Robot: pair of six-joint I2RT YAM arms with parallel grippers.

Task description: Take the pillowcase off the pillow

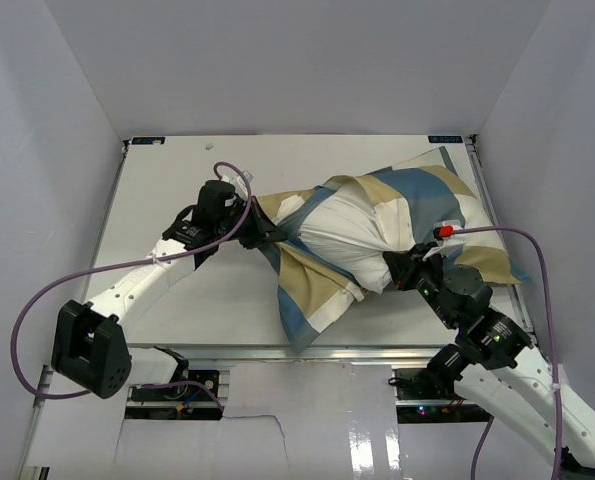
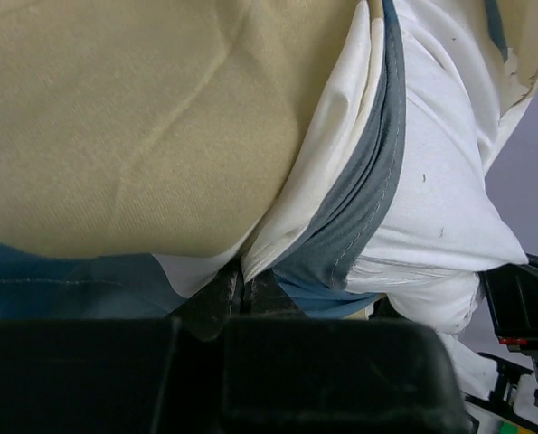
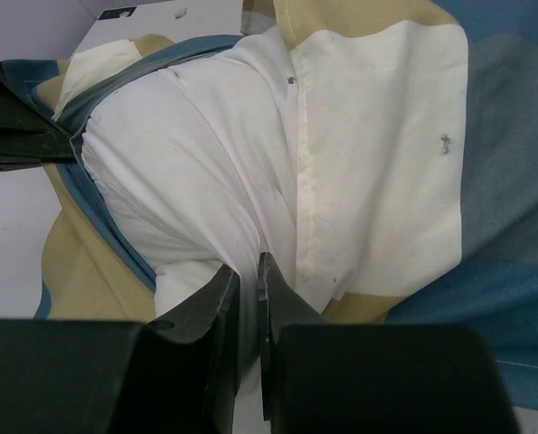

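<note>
The pillowcase (image 1: 312, 290), in blue, tan and cream blocks, lies bunched around the white pillow (image 1: 352, 235) at the table's middle right. The pillow bulges out of the case's open side. My left gripper (image 1: 267, 232) is shut on the pillowcase's dark-edged hem (image 2: 359, 217) at the pillow's left. My right gripper (image 1: 402, 268) is shut on a fold of the white pillow (image 3: 196, 181) at its near right end, beside the cream and blue case (image 3: 386, 163). The far part of the case (image 1: 427, 190) still covers the pillow.
The white table (image 1: 177, 180) has raised edges and grey walls on three sides. Purple cables (image 1: 37, 300) loop from both arms. The left arm's fingers show at the left edge of the right wrist view (image 3: 15, 127).
</note>
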